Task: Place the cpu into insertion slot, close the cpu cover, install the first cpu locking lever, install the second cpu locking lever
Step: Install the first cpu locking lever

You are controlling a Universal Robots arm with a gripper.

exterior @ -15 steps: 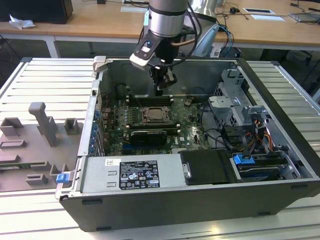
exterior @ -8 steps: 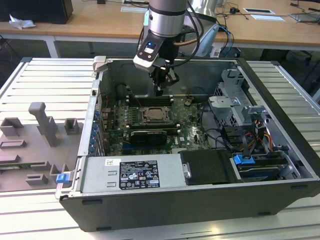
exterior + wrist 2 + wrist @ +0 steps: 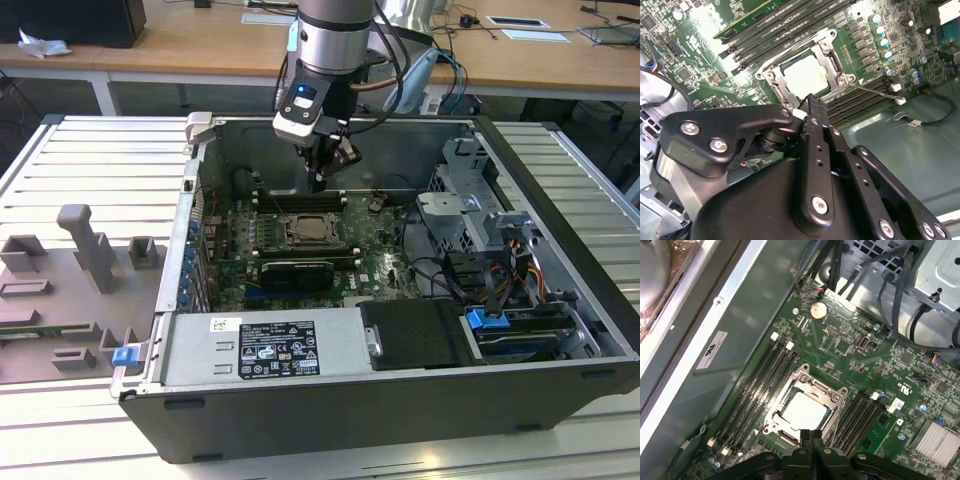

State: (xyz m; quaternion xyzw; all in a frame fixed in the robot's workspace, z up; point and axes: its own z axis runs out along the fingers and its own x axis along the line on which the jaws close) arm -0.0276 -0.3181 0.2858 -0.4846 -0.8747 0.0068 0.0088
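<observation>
I am hanging my claw (image 3: pixel 320 180) down inside the open computer box (image 3: pixel 330 430). I am squeezing my two fingers (image 3: pixel 806 441) tight together, and nothing is sitting between them. In the exterior view my claw is hovering over the long black memory slots (image 3: pixel 280 200), on the far side of the insertion slot (image 3: pixel 318 233). In both wrist views my fingertips are pointing at one edge of the slot's metal frame. I cannot tell if I am touching it.

The cpu (image 3: pixel 807 77) is lying flat inside the insertion slot, with its pale shiny face looking up. The cpu cover (image 3: pixel 834 62) is lying flat over it, and the cpu is showing through the square hole in the middle. A thin metal rod (image 3: pixel 872 91) is sticking out from one corner of the cover and running across some memory slots there.

The slot is sitting on the big green board (image 3: pixel 850 347), with memory slots on two sides of it. A little round battery (image 3: pixel 817 310) is sitting farther off on the board. In the exterior view a long black card (image 3: pixel 295 272) is lying on the near side of the slot. A grey tray (image 3: pixel 70 290) with blocky shapes is sitting outside the box, on the exterior view's left.
</observation>
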